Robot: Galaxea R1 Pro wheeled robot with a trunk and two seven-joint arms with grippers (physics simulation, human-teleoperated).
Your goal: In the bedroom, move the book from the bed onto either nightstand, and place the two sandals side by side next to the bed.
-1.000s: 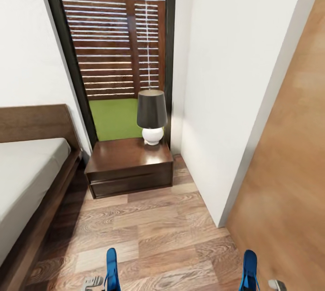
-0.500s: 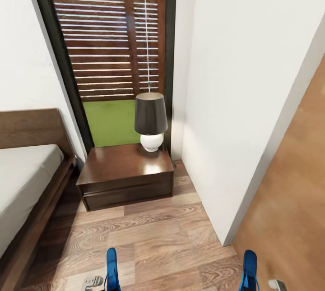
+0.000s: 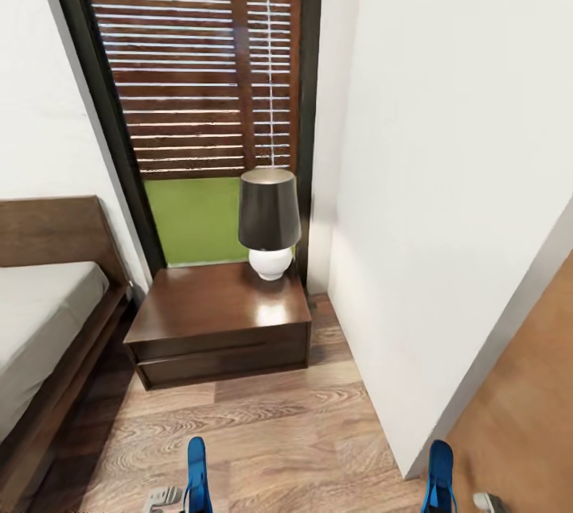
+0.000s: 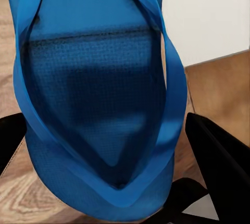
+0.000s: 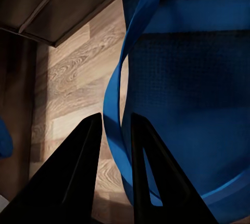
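Two bright blue sandals stand on edge at the bottom of the head view, the left sandal (image 3: 196,472) and the right sandal (image 3: 440,473). My left gripper (image 4: 112,153) is shut on the left sandal (image 4: 99,78), with a black finger (image 4: 221,164) on each side of its sole. My right gripper (image 5: 115,177) is shut on the thong strap (image 5: 119,114) of the right sandal (image 5: 198,88). Ahead stands the dark-brown nightstand (image 3: 211,310). The bed (image 3: 36,322), with its white mattress and wooden headboard, lies to the nightstand's left. The book is out of view.
A lamp (image 3: 269,219) with a dark shade and a white base stands on the nightstand's back right corner. A tall dark-framed window (image 3: 203,99) rises behind it. A white wall (image 3: 446,179) juts in at the right, with a wooden door (image 3: 529,410) beside it. Wood-plank floor (image 3: 278,433) lies before the nightstand.
The whole view has shifted: the nightstand and lamp now sit nearer and lower, and the door at the right fills less of the picture. Both sandals stay in the grippers.
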